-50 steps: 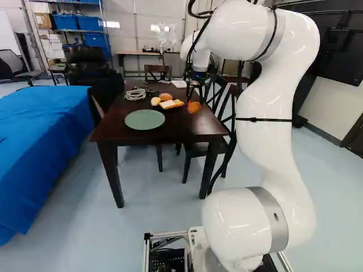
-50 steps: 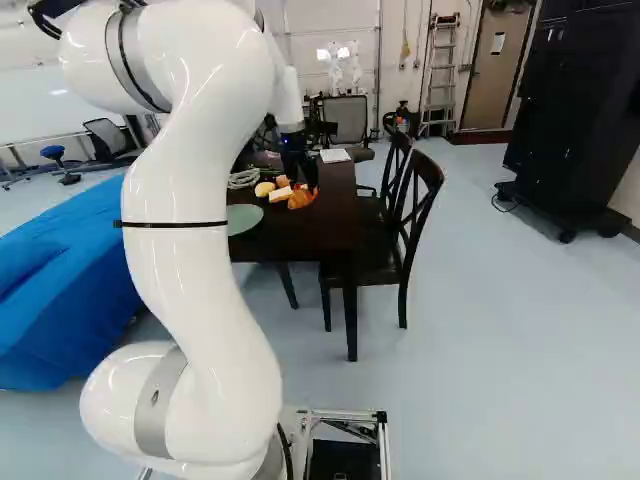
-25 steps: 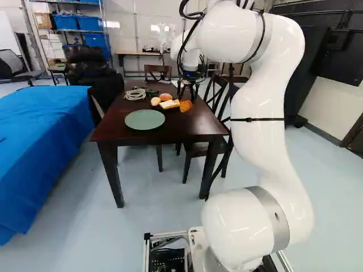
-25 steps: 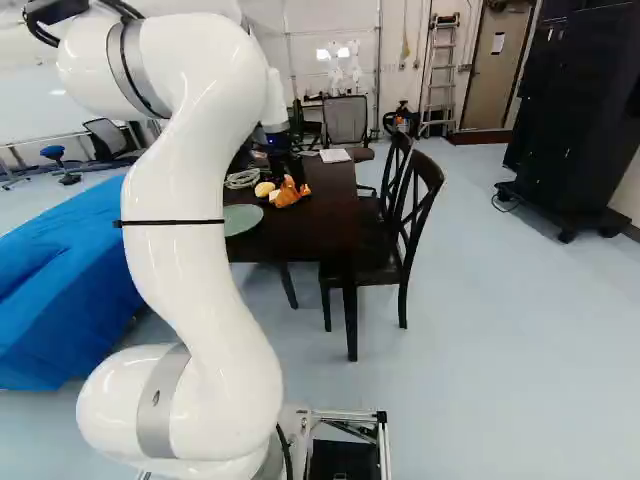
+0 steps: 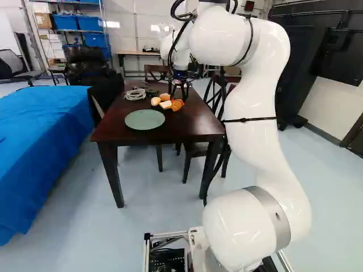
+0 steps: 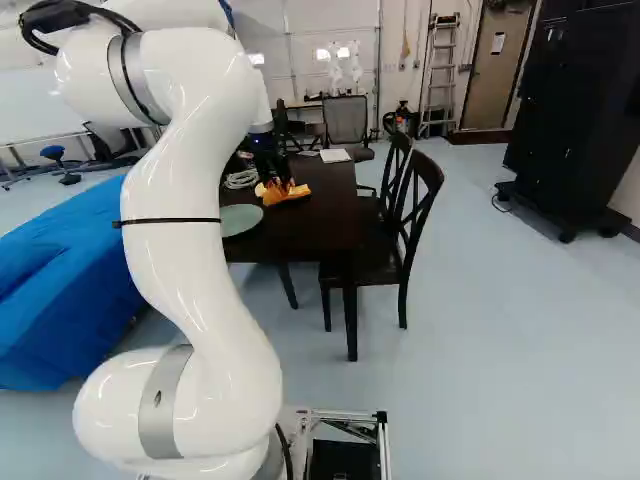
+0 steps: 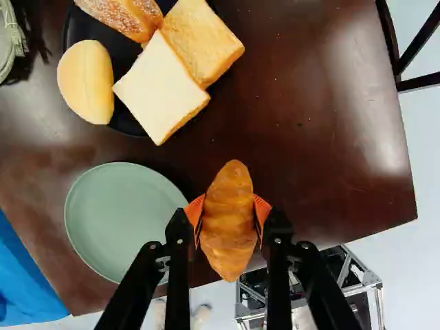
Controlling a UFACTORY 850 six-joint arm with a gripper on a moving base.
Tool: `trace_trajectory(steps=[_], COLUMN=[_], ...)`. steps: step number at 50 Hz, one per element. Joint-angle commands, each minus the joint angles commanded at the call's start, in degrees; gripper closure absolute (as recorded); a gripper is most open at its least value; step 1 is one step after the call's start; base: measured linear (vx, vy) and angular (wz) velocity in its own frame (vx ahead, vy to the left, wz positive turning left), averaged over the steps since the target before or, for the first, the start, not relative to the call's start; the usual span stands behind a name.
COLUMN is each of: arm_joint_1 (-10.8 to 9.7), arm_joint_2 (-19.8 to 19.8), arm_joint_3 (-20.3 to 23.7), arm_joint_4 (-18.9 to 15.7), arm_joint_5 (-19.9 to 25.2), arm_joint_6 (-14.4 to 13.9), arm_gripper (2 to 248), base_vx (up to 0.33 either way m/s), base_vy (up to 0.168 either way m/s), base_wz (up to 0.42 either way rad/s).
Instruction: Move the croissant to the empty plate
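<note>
In the left base view my gripper [image 5: 180, 89] is above the table's far half, with the croissant [image 5: 177, 105] hanging from it. The wrist view shows my gripper [image 7: 227, 212] shut on the croissant [image 7: 229, 237], an orange pad pressing each side. The empty green plate [image 7: 113, 223] lies beside the held croissant, lower down on the table; in the left base view this plate [image 5: 144, 119] is nearer the base than the croissant.
A black plate [image 7: 125, 124] holds two bread slices [image 7: 161, 89] and rolls [image 7: 86, 81]. Coiled cable [image 5: 135, 94] lies on the dark table [image 5: 187, 127]. Chairs [image 6: 415, 215] stand along the table's right side, a blue-covered surface [image 5: 42, 141] at its left.
My arm has swung leftward in both base views, carrying the croissant with it from right of the breads toward them. The base and the plates have stayed put.
</note>
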Motion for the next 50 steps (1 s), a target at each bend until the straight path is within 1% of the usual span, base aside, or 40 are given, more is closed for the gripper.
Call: trace_trajectory(steps=[50], arm_joint_1=[8.3], arm_joint_2=[-2.9], arm_joint_3=[-4.3], arm_joint_4=[0.0], arm_joint_5=[0.0], arm_joint_6=[0.0], arm_gripper=[142], base_vx=[0.000], base_vy=[0.000], base_wz=[0.000])
